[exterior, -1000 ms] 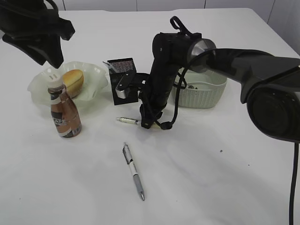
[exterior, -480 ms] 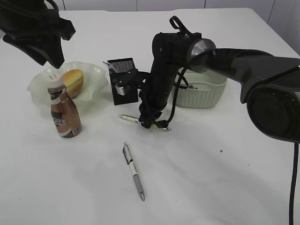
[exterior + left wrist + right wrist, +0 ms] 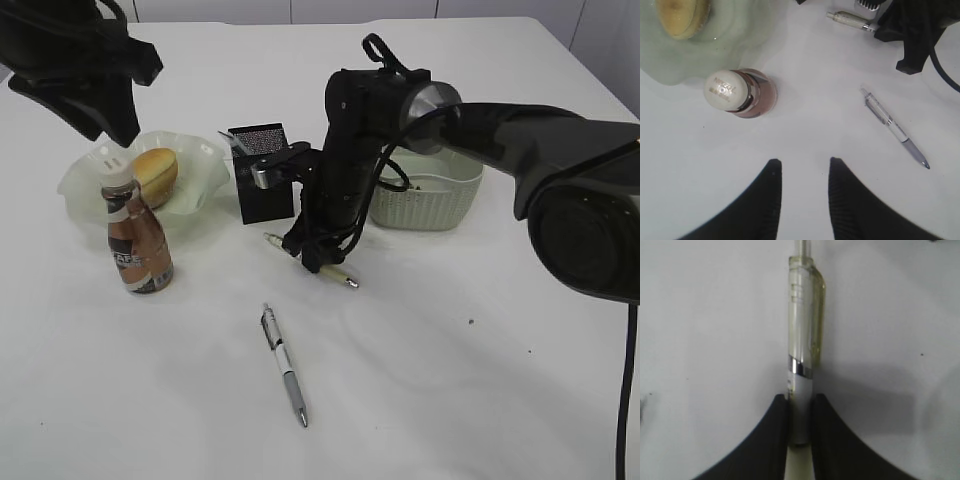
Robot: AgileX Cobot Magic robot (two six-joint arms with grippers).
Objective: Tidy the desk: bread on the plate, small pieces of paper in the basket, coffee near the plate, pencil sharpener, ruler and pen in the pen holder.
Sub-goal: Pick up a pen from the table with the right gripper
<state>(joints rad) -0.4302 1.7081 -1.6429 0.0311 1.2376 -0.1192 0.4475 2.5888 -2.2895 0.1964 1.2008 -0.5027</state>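
Note:
My right gripper [image 3: 800, 405] is shut on a clear yellowish pen [image 3: 805, 325], which slants low over the desk [image 3: 450, 380] just in front of the black mesh pen holder [image 3: 262, 172]. A second pen [image 3: 285, 365] lies on the desk nearer the front. The bread [image 3: 157, 172] rests in the ruffled green plate [image 3: 205, 165]. The coffee [image 3: 135, 235] stands upright beside it. My left gripper [image 3: 804, 164] hangs open over bare desk, near the coffee's cap [image 3: 726, 91]. The ruler and pencil sharpener are not clearly in view.
The pale green basket [image 3: 430, 205] stands to the right of the pen holder, behind my right arm, with small bits inside. My left arm [image 3: 85, 75] hovers in front of the plate. The second pen [image 3: 895, 128] also shows in the left wrist view.
My right gripper has turned in place, and the pen in it has turned from lying level to slanting. The left arm has stayed put.

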